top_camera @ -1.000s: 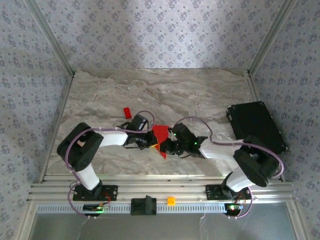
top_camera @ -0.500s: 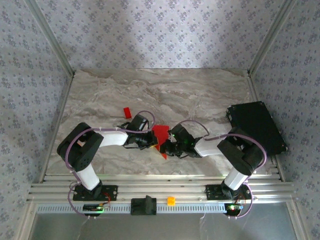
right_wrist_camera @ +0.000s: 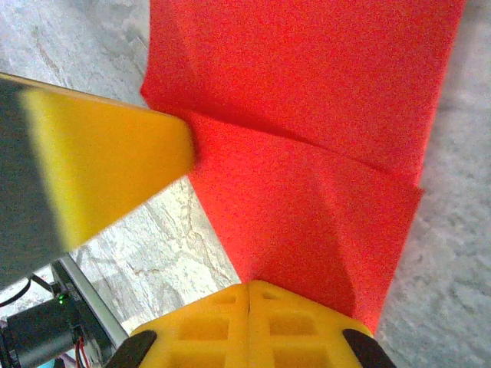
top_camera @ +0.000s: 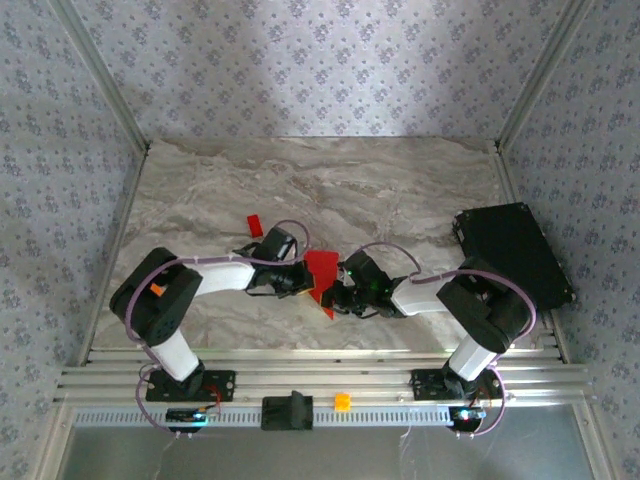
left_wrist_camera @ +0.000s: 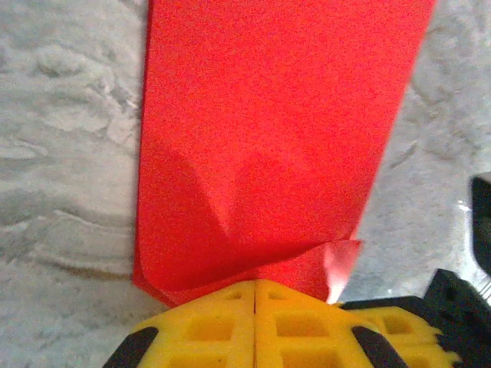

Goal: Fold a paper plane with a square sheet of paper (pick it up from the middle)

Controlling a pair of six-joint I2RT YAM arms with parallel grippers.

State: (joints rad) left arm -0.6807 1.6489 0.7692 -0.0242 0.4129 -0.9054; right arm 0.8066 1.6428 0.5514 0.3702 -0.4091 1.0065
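- The left arm [top_camera: 215, 272] lies low over the marble table [top_camera: 400, 190], reaching from its base toward the middle.
- A small red block [top_camera: 253, 223] lies flat on the table just beyond that arm's wrist, apart from everything else.
- The left gripper [top_camera: 308, 288] sits at the left edge of the red paper [top_camera: 322, 272]. In the left wrist view its yellow fingers [left_wrist_camera: 207, 326] are pressed flat together with no gap, and the paper's near edge is pinched at their tips.
- The paper is near the front middle of the table, between the two grippers. From above it looks like a wedge, wide at the far end and narrowing to a point toward the near edge.
- In the left wrist view the paper [left_wrist_camera: 268, 130] stretches away from the fingers as a long flat panel with soft creases. One near corner is curled up and shows a paler underside.
- The right gripper [top_camera: 338, 295] meets the paper from the right. In the right wrist view its yellow fingers [right_wrist_camera: 299, 322] are closed tight on the paper's narrow end, and a fold line crosses the sheet.
- In that same view, a yellow finger of the left gripper touches the paper's left edge.
- A black box [top_camera: 512, 252] rests at the table's right side, well apart from the paper.
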